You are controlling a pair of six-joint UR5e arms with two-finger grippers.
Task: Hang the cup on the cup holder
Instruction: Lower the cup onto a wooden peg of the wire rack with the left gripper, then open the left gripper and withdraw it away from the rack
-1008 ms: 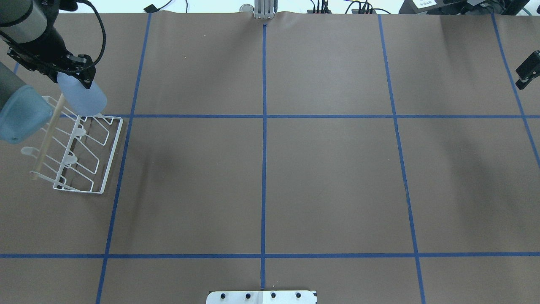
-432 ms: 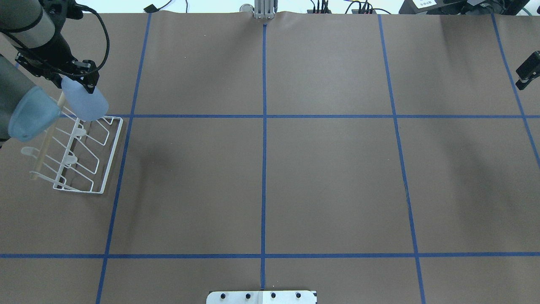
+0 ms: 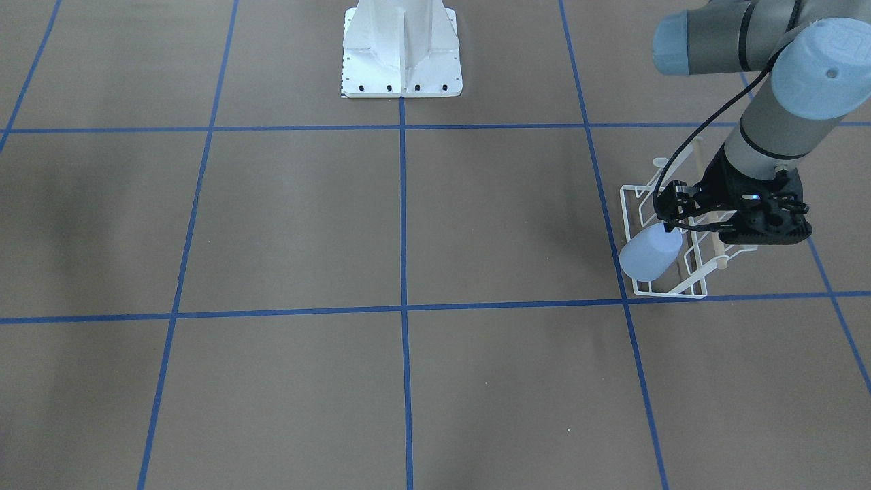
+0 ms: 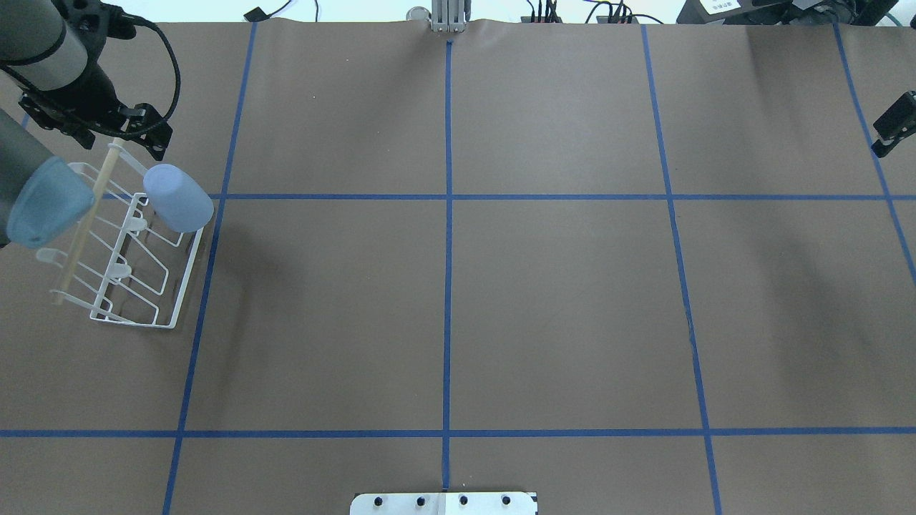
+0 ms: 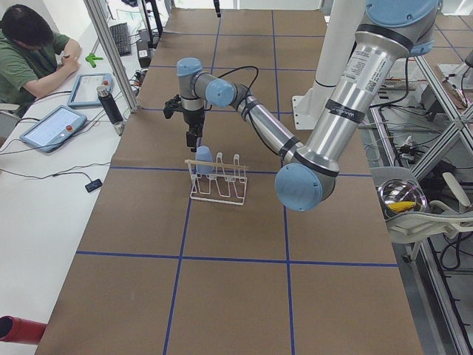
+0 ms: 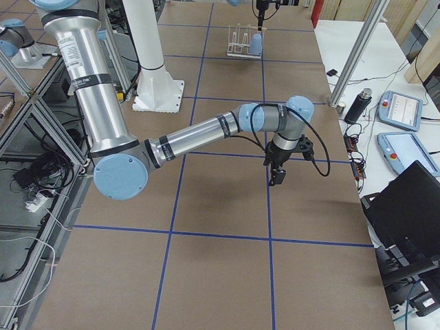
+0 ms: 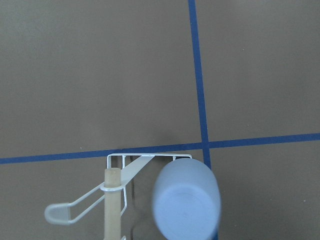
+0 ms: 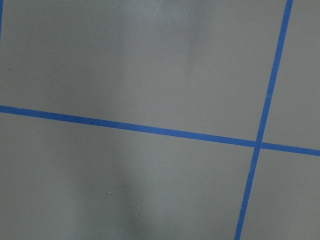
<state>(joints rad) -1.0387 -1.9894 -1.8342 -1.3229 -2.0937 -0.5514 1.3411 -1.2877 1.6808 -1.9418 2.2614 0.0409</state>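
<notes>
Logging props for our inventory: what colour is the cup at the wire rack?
Plain light blue, no pattern; the cup shows best in the overhead view.

cup [image 4: 179, 207]: its mouth and the wire beneath it are covered by its own body; the left wrist view's 6 o'clock edge cuts it off.
cup holder [image 4: 187, 275]: the overhead view's 9 o'clock end sits behind the left arm [image 4: 43, 204]; the exterior right view shows it at 12 o'clock, too small for detail.
right gripper [image 4: 887, 136]: cut by the overhead view's 3 o'clock edge, so its finger spacing is unreadable.
</notes>
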